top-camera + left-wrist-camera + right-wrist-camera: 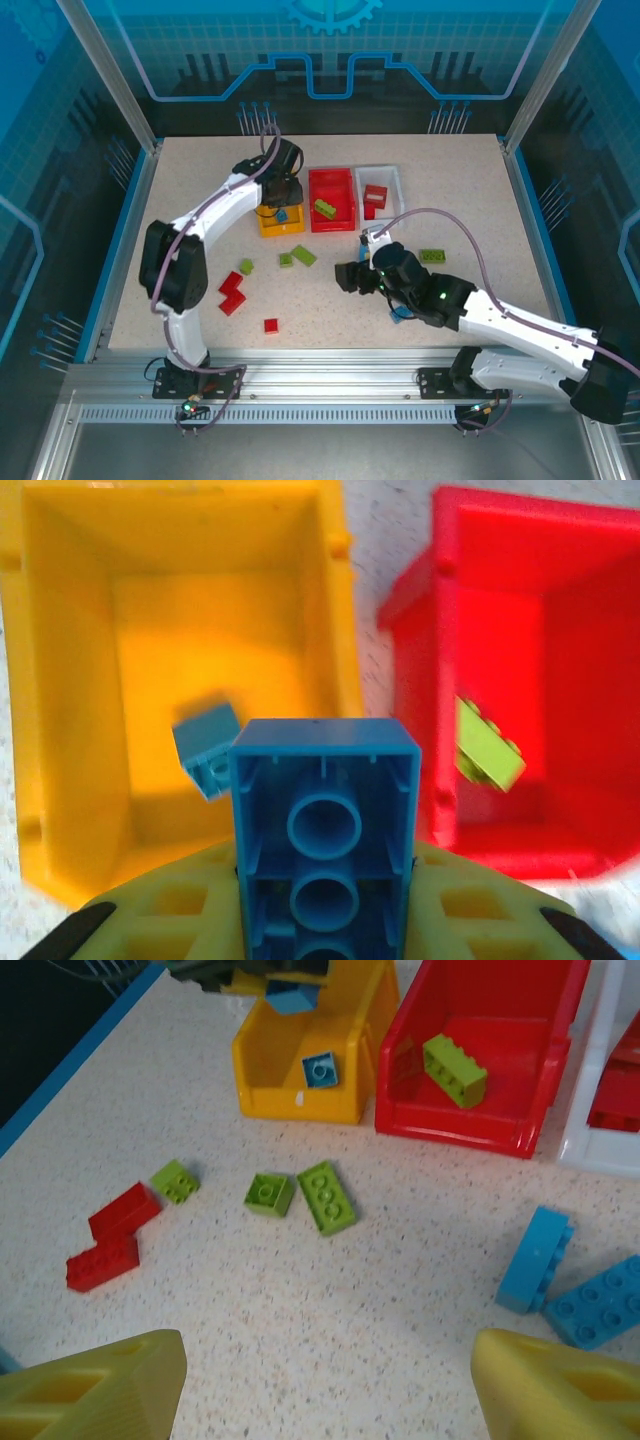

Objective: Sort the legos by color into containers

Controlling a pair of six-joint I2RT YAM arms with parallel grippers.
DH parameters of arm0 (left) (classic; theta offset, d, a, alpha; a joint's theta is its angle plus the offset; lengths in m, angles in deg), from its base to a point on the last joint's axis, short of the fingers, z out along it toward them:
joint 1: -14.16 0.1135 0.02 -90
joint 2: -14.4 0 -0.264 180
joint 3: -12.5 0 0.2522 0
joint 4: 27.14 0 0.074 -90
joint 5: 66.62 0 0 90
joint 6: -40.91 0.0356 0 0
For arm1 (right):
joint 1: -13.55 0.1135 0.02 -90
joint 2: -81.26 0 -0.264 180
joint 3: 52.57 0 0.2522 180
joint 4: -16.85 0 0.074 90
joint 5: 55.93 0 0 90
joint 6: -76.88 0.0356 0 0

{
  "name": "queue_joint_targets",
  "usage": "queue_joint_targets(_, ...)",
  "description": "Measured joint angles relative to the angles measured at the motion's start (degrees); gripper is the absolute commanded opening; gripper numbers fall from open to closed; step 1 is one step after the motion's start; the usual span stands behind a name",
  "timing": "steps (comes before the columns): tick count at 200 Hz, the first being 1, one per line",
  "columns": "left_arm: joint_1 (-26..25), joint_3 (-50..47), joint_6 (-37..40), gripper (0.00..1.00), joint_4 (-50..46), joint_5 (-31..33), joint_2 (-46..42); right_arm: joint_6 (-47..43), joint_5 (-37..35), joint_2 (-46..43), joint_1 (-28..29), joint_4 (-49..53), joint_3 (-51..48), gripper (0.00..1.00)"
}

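The left gripper (281,193) is clamped on a blue brick (323,820), which hangs over the near right part of the yellow bin (60,680), where a smaller blue piece (205,745) already lies. Released from here, the brick should drop inside the yellow bin; the red bin (590,600) just beside it holds a green brick (485,748). The right gripper (325,1385) hangs wide open and empty near a loose blue lego (535,1258).
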Motion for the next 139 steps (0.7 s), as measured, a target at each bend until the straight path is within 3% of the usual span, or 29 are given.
queue_joint_targets(43,3.2,9.7,1.6,0.34,-3.8,2.1,10.6,-0.8,1.2,2.3,-2.4,-2.8,1.8,0.77)
queue_joint_targets(69,4.2,12.7,1.7,0.45,-5.3,2.4,14.0,-0.8,1.9,3.0,-3.3,-3.2,2.3,0.77)
queue_joint_targets(86,4.5,13.1,1.7,0.54,-5.8,2.4,15.0,-0.8,2.3,3.1,-3.7,-3.2,2.4,0.77)
queue_joint_targets(139,4.3,11.4,2.5,0.57,-6.3,1.0,12.3,-0.1,1.2,2.6,-5.2,0.9,3.3,0.74)
